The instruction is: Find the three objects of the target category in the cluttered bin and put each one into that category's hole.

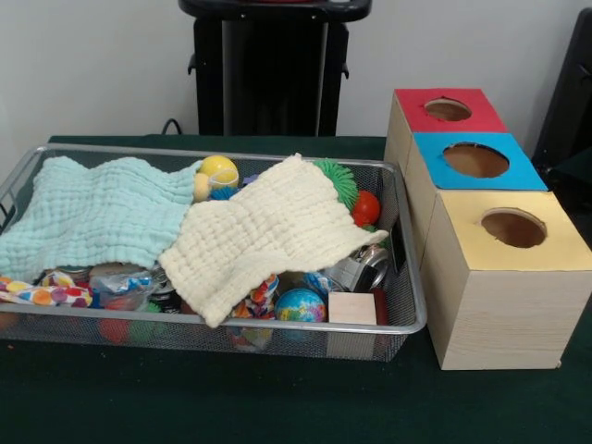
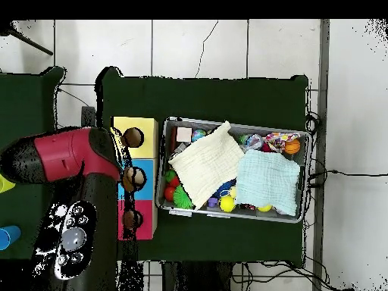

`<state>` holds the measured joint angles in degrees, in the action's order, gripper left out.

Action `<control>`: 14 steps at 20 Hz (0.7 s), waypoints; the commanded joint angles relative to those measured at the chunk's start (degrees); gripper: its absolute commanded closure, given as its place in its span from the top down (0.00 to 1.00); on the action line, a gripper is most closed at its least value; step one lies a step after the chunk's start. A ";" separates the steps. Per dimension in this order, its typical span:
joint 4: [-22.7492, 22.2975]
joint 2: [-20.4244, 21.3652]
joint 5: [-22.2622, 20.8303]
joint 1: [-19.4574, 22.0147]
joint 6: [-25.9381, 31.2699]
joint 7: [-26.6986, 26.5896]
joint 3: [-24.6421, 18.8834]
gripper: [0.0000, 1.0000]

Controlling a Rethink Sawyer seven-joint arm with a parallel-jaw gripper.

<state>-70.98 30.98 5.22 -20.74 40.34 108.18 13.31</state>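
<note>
The cluttered bin (image 1: 418,277) is a silver wire-mesh basket on the dark green table; in the overhead view (image 2: 227,124) it lies right of the boxes. A mint cloth (image 1: 102,213) and a cream cloth (image 1: 259,231) cover most of its contents. Around them show a yellow ball (image 1: 219,170), a green spiky ball (image 1: 338,180), a red ball (image 1: 366,208), a globe ball (image 1: 300,305), a wooden block (image 1: 351,308) and a shiny metal piece (image 1: 365,268). Three wooden boxes each have a round hole: red lid (image 1: 425,116), blue lid (image 1: 435,162), yellow lid (image 1: 555,236). The gripper shows in neither view.
The red and black arm (image 2: 68,155) is drawn back beside the table and overlaps the boxes' edge in the overhead view. The black pedestal (image 1: 273,74) stands behind the bin. Cables lie on the tiled floor (image 2: 333,174) beyond the bin.
</note>
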 commanded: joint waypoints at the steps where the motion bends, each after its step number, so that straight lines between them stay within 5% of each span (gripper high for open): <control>1: -6.09 4.98 1.38 3.41 7.93 3.01 -5.31 1.00; 14: -14.78 6.80 -1.91 8.25 -0.62 0.73 -6.68 1.00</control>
<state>-74.94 38.43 5.06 -15.34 41.90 108.18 12.47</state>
